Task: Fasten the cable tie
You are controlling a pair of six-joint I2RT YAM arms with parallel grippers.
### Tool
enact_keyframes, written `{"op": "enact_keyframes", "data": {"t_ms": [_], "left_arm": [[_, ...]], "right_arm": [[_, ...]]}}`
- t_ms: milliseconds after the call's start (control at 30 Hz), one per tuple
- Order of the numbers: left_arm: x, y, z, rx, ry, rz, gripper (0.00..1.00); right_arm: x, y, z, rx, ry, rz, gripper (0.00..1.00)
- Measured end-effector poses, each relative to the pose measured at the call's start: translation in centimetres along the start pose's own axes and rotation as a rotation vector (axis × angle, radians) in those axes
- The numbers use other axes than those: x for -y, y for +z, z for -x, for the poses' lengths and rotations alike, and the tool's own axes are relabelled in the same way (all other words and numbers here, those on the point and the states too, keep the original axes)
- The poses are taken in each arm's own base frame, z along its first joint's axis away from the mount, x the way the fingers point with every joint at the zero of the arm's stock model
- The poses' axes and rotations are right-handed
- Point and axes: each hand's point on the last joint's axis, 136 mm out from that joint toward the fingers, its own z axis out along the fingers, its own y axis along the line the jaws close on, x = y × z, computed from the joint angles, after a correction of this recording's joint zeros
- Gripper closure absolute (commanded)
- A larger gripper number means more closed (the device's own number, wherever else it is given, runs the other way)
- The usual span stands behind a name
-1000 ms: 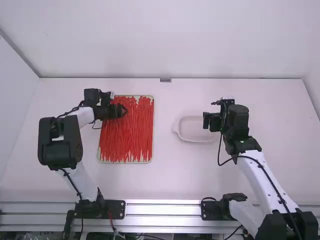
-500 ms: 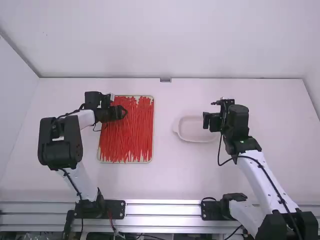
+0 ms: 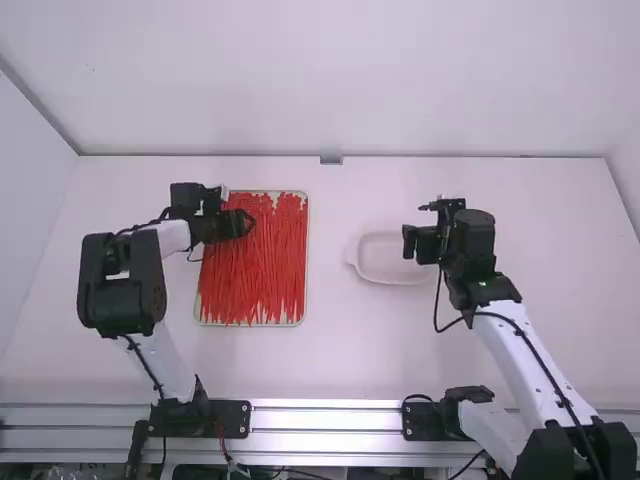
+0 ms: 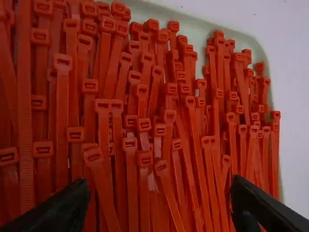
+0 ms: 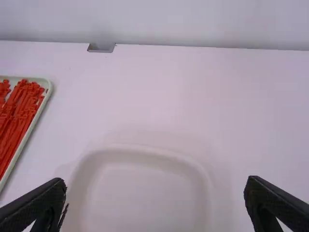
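Observation:
A dense pile of red cable ties (image 3: 255, 262) lies on a pale tray (image 3: 304, 260) at the table's left; close up, the ties' heads (image 4: 145, 121) crowd the tray (image 4: 212, 26). My left gripper (image 3: 240, 223) hovers low over the pile's far left part, its fingers (image 4: 58, 210) spread wide with nothing between them. My right gripper (image 3: 412, 243) hangs over the right end of a white dish (image 3: 385, 260), open and holding nothing; its fingers (image 5: 36, 203) are well above the empty dish (image 5: 145, 188).
A small grey bracket (image 3: 331, 159) sits at the table's back edge. White walls bound the table behind and on the left. Bare tabletop lies between tray and dish and toward the front.
The left gripper has shifted very slightly over the ties. The right gripper has edged a little to the left above the dish.

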Motion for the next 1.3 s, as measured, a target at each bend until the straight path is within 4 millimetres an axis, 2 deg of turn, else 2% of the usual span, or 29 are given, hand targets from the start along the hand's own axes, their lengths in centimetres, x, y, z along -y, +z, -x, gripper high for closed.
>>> {"op": "enact_keyframes", "data": {"t_ms": [133, 467, 600, 833, 1067, 1167, 1300], "left_arm": [[-0.36, 0.75, -0.73, -0.020, -0.014, -0.008, 0.28], [-0.31, 0.74, -0.65, -0.017, -0.017, -0.010, 0.31], [-0.32, 0.76, -0.66, -0.017, -0.018, -0.009, 0.36], [-0.39, 0.76, -0.70, -0.019, -0.025, -0.007, 0.39], [-0.46, 0.77, -0.73, -0.020, -0.038, -0.003, 0.48], [-0.48, 0.75, -0.75, -0.020, -0.041, -0.003, 0.58], [-0.51, 0.75, -0.82, -0.023, -0.044, -0.002, 0.57]], "right_arm": [[0.07, 0.00, -0.01, 0.000, 0.000, 0.000, 0.02], [0.21, -0.01, 0.08, 0.003, 0.002, -0.003, 0.02], [0.21, -0.01, 0.08, 0.003, -0.007, -0.003, 0.02], [0.08, 0.00, 0.08, 0.003, -0.017, 0.000, 0.02], [-0.01, 0.01, 0.08, 0.003, -0.020, 0.002, 0.02], [-0.01, 0.01, 0.08, 0.003, -0.021, 0.001, 0.02], [0.05, 0.01, 0.08, 0.003, -0.020, -0.002, 0.02]]}}
